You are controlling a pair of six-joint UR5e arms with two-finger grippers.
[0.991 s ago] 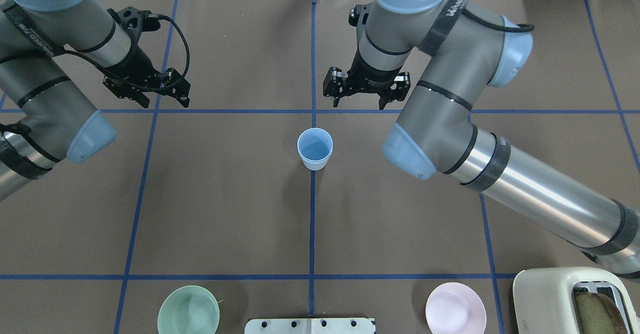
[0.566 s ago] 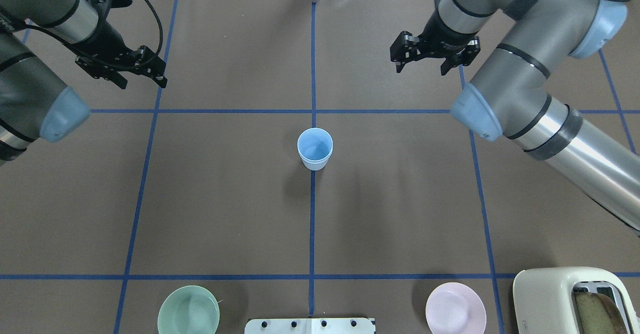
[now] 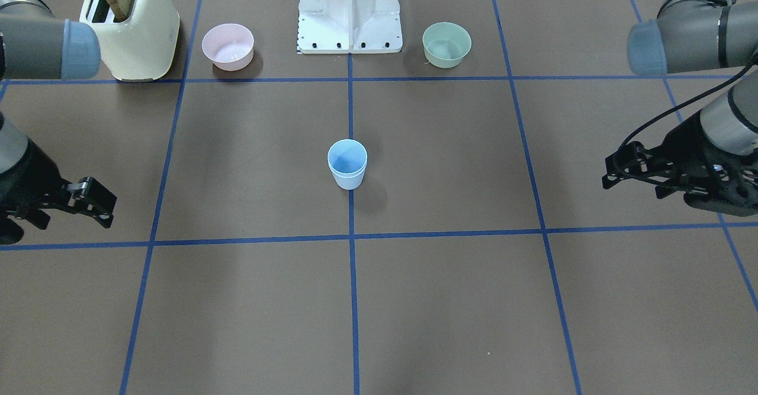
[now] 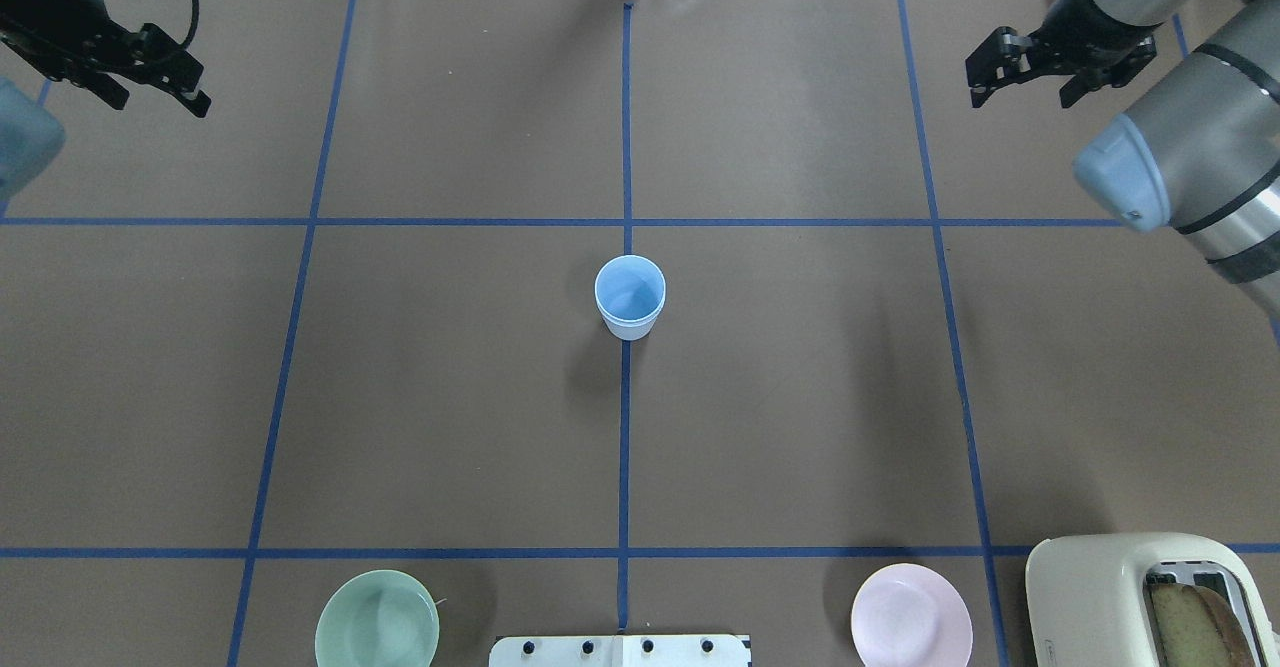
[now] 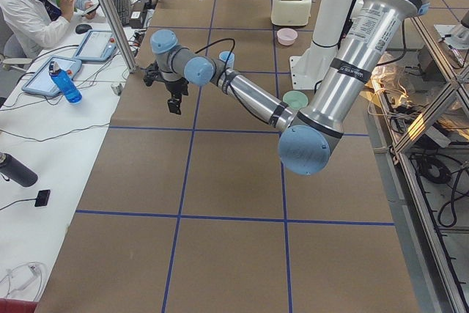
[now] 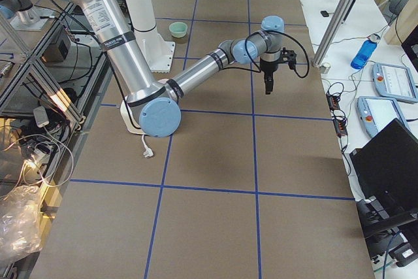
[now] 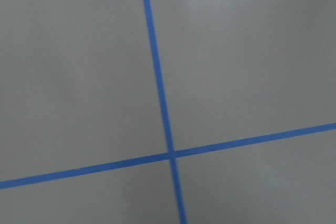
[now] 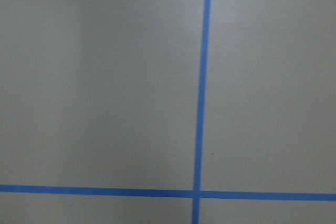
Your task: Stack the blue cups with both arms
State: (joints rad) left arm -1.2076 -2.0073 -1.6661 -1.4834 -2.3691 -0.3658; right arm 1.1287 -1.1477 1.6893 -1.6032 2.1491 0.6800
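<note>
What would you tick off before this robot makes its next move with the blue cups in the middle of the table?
1. Blue cups upright on the centre tape line: ok.
2. One cup nested in the other: ok, it seems; the front view shows a second rim just under the top one.
3. Inner cup pushed fully down: cannot tell.
4. Left hand open and holding nothing: ok.
5. Right hand open and holding nothing: ok.
6. Both hands well apart from the cups, and the pink bowl, green bowl and toaster set off by the robot's base: ok.
</note>
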